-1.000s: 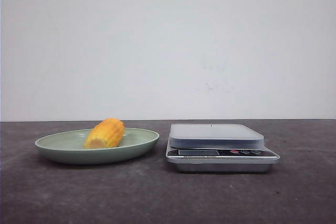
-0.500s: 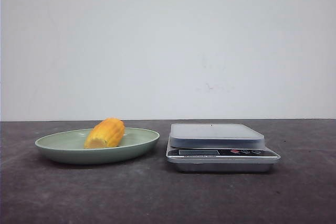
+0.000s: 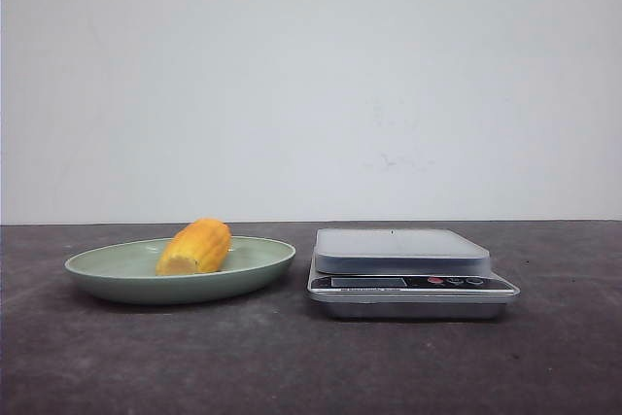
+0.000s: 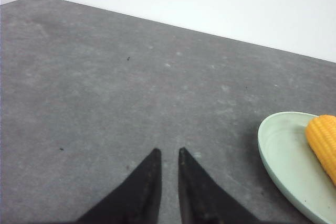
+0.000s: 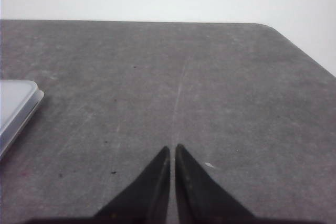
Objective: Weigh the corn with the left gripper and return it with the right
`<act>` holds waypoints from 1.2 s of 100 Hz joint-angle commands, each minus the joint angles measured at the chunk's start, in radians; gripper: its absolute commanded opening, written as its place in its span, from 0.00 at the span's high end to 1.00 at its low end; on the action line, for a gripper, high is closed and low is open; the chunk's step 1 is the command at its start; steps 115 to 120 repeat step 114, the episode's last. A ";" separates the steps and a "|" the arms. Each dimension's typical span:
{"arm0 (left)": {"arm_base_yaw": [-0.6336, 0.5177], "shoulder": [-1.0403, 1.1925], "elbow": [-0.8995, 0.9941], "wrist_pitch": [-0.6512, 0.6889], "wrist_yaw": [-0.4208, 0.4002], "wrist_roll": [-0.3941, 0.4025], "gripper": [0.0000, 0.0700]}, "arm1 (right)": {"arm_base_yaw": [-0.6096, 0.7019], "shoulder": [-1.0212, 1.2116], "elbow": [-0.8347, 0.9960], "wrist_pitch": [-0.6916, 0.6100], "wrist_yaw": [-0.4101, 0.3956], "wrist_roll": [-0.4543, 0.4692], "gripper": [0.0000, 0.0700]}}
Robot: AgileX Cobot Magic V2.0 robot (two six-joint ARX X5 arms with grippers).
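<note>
The corn (image 3: 194, 247), a short yellow-orange cob piece, lies on the pale green plate (image 3: 97, 277) at the left of the table. It also shows in the left wrist view (image 4: 324, 142), on the plate (image 4: 283, 156). My left gripper (image 4: 169, 151) hangs over bare table short of the plate, its black fingers a narrow gap apart and empty. My right gripper (image 5: 172, 148) is over bare table beside the scale (image 5: 16, 106), its fingers nearly touching and empty. Neither gripper shows in the front view.
A silver kitchen scale (image 3: 408, 269) with a flat weighing pan stands just right of the plate. A white wall runs behind the dark grey table (image 3: 311, 366). The table's far corners show in both wrist views.
</note>
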 commanded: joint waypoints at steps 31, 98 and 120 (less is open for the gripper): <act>0.001 0.000 -0.018 -0.004 0.001 0.010 0.97 | -0.002 -0.001 -0.006 0.018 0.004 0.007 0.98; 0.001 0.000 -0.018 -0.004 0.001 0.010 0.97 | -0.002 -0.001 -0.006 0.018 0.004 0.007 0.98; 0.001 0.000 -0.018 -0.004 0.001 0.010 0.97 | -0.002 -0.001 -0.006 0.018 0.004 0.007 0.98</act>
